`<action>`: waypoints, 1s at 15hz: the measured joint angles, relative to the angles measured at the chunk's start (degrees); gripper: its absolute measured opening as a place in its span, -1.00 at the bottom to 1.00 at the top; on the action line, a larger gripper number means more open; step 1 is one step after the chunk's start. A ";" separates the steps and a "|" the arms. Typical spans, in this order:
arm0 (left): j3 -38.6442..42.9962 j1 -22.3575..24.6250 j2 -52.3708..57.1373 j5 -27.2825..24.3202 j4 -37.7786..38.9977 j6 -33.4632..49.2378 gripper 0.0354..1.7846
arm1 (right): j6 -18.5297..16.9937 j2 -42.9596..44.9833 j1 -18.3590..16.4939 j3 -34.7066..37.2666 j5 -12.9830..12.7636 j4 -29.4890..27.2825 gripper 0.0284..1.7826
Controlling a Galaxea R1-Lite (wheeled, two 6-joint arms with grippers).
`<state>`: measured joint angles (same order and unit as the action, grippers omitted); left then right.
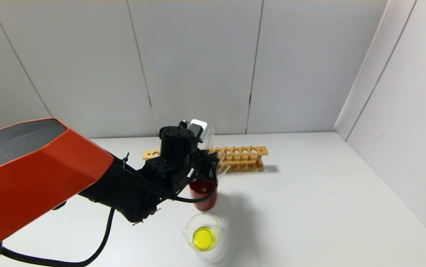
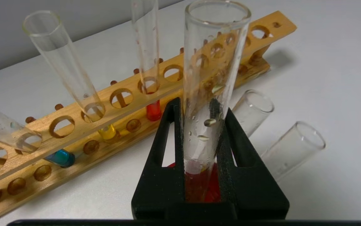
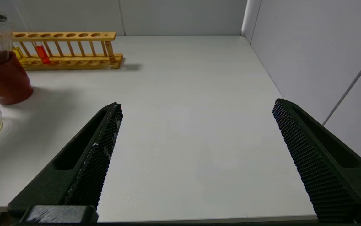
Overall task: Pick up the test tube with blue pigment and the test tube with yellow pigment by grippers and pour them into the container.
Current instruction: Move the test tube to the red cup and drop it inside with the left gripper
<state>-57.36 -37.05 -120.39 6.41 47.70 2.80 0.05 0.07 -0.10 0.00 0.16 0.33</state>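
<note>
My left gripper [image 2: 201, 110] is shut on a clear test tube [image 2: 215, 47] that carries droplets and a trace of yellow at its tip. It holds the tube upright over the red cup [image 1: 203, 198]. The container [image 1: 189, 222], a squat glass beaker, stands in front of that cup with yellow liquid [image 1: 203, 238] in it. The test tube with blue pigment [image 2: 61, 157] leans in the wooden rack [image 2: 106, 94]. My right gripper [image 3: 197, 105] hangs open and empty over the table's near right part.
An amber-yellow tipped tube [image 2: 107, 131] and an orange-red tipped tube [image 2: 153, 111] also stand in the rack. Two empty tubes [image 2: 252, 110] [image 2: 293, 147] lean beside the held one. Grey walls close the table at the back and right.
</note>
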 joint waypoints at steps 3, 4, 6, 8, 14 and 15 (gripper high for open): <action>0.09 0.26 -0.88 0.02 0.12 -0.05 -0.66 | -0.02 0.00 0.00 0.00 -0.02 0.00 0.96; 0.17 0.30 -1.05 0.02 0.11 -0.02 -0.66 | -0.02 0.00 0.00 0.00 0.00 0.00 0.96; 0.44 0.30 -1.18 0.04 0.15 -0.09 -0.66 | -0.02 0.00 0.00 0.00 0.00 0.00 0.96; 0.63 0.30 -1.27 0.04 0.12 -0.16 -0.66 | 0.00 0.00 0.00 0.00 -0.02 -0.02 0.96; 0.94 0.30 -1.05 0.22 0.65 -0.66 -0.12 | 0.00 0.00 0.00 0.00 0.00 -0.02 0.96; 0.94 0.28 -1.00 0.30 1.63 -0.77 0.08 | 0.00 0.00 0.00 0.00 0.00 -0.02 0.96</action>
<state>-56.42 -36.77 -121.39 6.72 49.34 2.04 0.05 0.07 -0.10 0.00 0.16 0.30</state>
